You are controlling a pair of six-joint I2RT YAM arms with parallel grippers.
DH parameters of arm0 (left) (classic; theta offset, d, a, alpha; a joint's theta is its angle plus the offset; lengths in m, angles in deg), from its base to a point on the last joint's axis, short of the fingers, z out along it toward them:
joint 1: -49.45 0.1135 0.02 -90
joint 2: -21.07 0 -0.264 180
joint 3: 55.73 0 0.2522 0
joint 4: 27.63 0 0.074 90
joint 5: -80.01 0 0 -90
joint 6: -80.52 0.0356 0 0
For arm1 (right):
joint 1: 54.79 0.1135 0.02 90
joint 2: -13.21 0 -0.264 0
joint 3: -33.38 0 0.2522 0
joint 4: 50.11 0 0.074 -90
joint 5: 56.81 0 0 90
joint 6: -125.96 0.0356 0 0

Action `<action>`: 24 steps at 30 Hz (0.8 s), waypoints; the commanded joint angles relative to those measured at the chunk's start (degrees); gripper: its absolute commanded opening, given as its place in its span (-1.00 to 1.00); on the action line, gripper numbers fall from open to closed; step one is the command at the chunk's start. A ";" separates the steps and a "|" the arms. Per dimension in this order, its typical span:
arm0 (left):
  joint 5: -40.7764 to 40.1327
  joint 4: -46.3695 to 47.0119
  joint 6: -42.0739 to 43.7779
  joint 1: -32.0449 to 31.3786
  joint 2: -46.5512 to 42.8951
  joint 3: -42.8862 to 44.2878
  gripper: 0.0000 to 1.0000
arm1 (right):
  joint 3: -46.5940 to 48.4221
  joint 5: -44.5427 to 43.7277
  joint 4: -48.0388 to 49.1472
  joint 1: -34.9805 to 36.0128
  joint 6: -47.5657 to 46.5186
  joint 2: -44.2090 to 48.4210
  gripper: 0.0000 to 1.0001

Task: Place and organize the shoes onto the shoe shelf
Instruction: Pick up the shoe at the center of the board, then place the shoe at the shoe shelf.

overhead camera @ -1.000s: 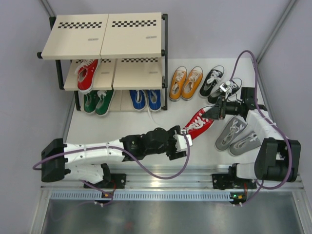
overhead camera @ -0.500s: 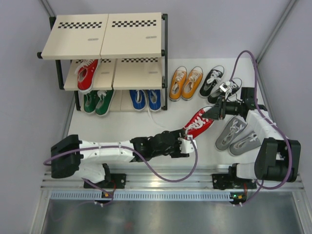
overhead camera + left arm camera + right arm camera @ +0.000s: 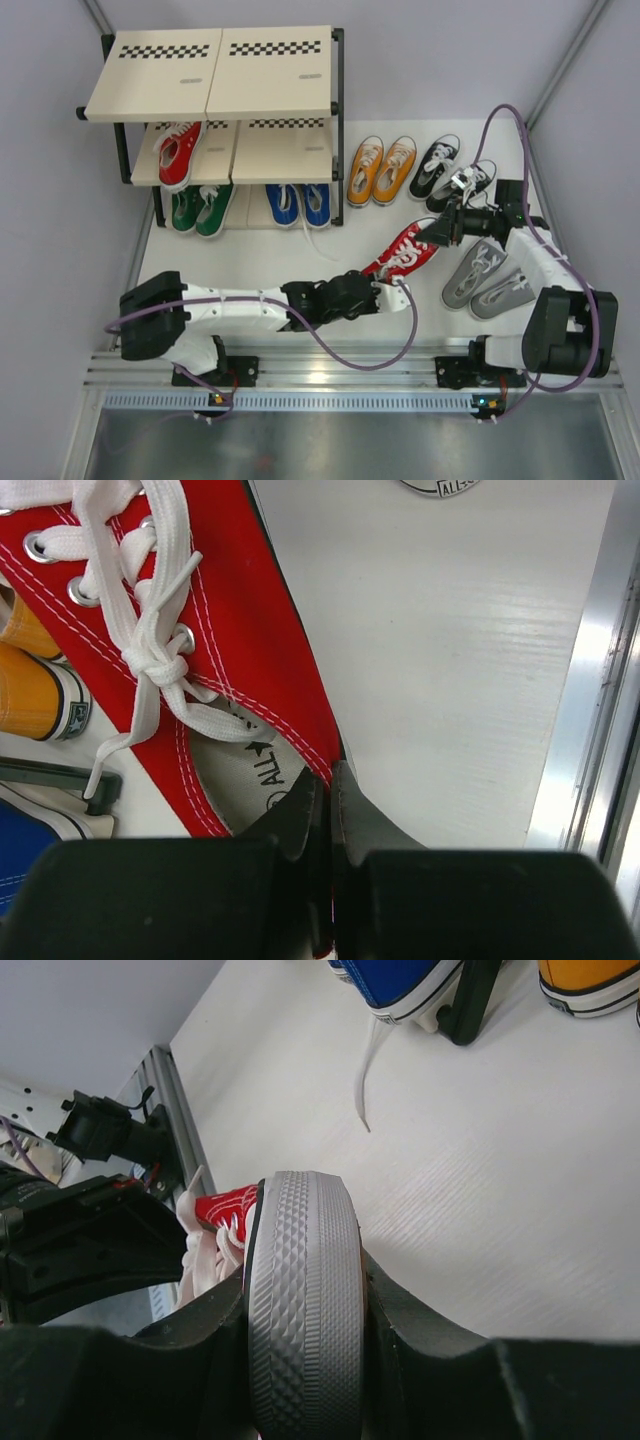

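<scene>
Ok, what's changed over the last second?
The left arm stretched out toward the red shoe, and the left fingers closed on its heel edge. The right fingers still clamp the toe. Everything else stayed put.

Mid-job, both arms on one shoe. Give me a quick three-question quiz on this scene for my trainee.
1. True or false: the left gripper is shut on the heel collar of the red sneaker held between the arms.
2. The grey pair lies: A on the shoe shelf; B on the table, right of that red sneaker; C under the shelf.
3. Fill in: the right gripper clamps that sneaker's ____.
Key: 1 true; 2 B; 3 toe.
</scene>
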 commanded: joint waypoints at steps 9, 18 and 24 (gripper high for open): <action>-7.22 -8.81 -15.80 0.48 -7.45 1.56 -1.00 | 3.03 9.72 -9.29 -0.32 -6.74 4.00 -0.72; -6.78 -10.92 -26.18 0.48 -15.44 -1.86 -1.00 | 2.33 9.12 -11.05 -0.32 -8.76 6.20 0.36; -5.73 -15.57 -28.90 0.48 -20.63 -1.61 -1.00 | 2.59 6.21 -10.96 -0.76 -8.94 7.43 0.78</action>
